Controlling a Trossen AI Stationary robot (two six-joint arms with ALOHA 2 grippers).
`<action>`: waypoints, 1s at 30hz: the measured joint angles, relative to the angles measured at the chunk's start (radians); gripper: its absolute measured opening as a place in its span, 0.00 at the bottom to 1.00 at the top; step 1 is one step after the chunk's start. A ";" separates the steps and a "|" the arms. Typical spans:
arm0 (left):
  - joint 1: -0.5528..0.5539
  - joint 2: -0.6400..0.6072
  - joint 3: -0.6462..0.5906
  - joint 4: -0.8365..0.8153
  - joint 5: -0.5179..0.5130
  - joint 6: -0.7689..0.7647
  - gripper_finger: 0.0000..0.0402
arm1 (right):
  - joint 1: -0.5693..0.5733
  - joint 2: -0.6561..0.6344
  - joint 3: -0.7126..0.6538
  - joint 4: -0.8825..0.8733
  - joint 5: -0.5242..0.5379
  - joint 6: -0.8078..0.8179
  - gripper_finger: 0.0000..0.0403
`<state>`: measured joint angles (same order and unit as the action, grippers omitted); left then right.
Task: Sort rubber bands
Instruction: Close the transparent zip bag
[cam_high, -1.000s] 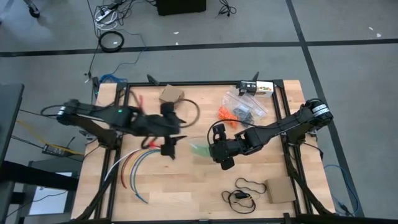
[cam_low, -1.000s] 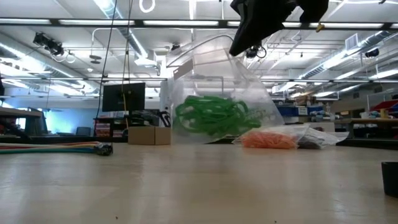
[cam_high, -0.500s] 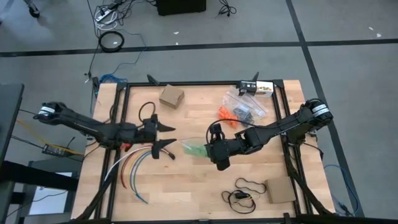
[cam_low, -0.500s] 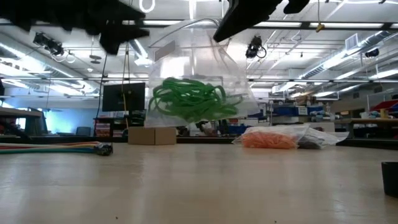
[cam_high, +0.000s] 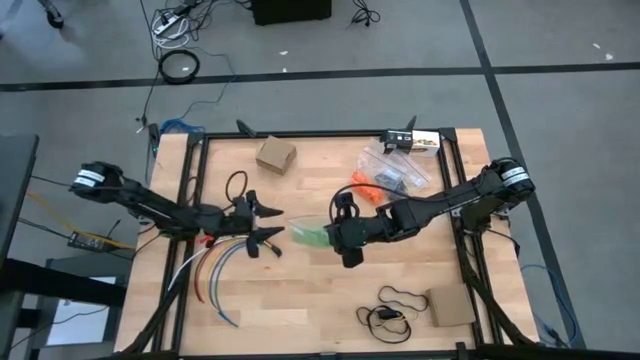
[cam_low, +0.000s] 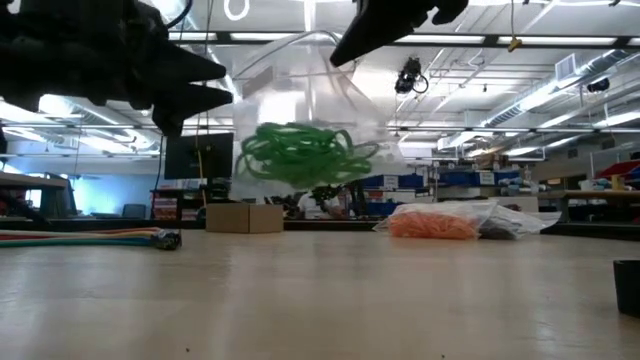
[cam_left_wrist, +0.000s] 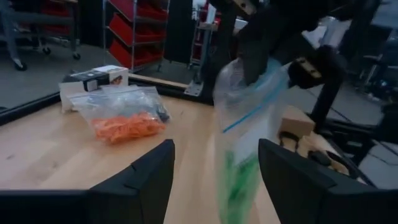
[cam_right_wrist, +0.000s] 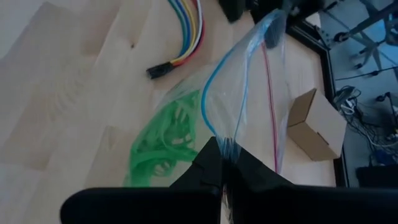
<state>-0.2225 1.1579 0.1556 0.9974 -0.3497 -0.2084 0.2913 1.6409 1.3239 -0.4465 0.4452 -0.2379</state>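
A clear zip bag (cam_high: 308, 232) with green rubber bands (cam_low: 298, 155) hangs above the middle of the table, and my right gripper (cam_right_wrist: 222, 157) is shut on its top edge. My left gripper (cam_high: 279, 223) is open and level just left of the bag, pointing at it. In the left wrist view the bag (cam_left_wrist: 249, 124) stands beyond the gap between the two fingers, apart from them. Two more clear bags lie at the far right, one with orange rubber bands (cam_high: 366, 186) and one with dark rubber bands (cam_high: 402, 176). My right gripper pinches the bag's blue zip edge (cam_right_wrist: 225, 142) between its two fingers. The fingers come slanting down from the table's right. The bag hangs from them toward the left with its mouth gaping, and the green bands (cam_right_wrist: 163, 144) sag in its lower end, clear of the table.
A bundle of coloured cables (cam_high: 215, 265) lies on the table near my left gripper. A cardboard box (cam_high: 275, 155) stands at the far side. A black cord loop (cam_high: 392, 310) and a cardboard piece (cam_high: 446, 306) lie near the front right.
My left gripper has come down and drawn back toward the table's left edge, tipping until it points level at the bag. The bag in my right gripper has swung toward the left, and its lower end with the green bands has risen.
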 joint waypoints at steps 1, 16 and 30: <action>0.007 0.017 0.001 0.020 -0.001 0.004 0.59 | -0.001 0.000 0.000 0.004 0.000 0.000 0.00; 0.125 0.211 0.063 0.188 0.245 -0.016 0.54 | -0.018 0.000 0.000 0.016 -0.003 0.001 0.00; 0.153 0.224 0.086 0.248 0.339 0.039 0.39 | -0.025 0.000 0.000 0.008 -0.003 0.002 0.00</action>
<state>-0.0700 1.3819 0.2420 1.2455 -0.0109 -0.1692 0.2660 1.6409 1.3239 -0.4386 0.4423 -0.2354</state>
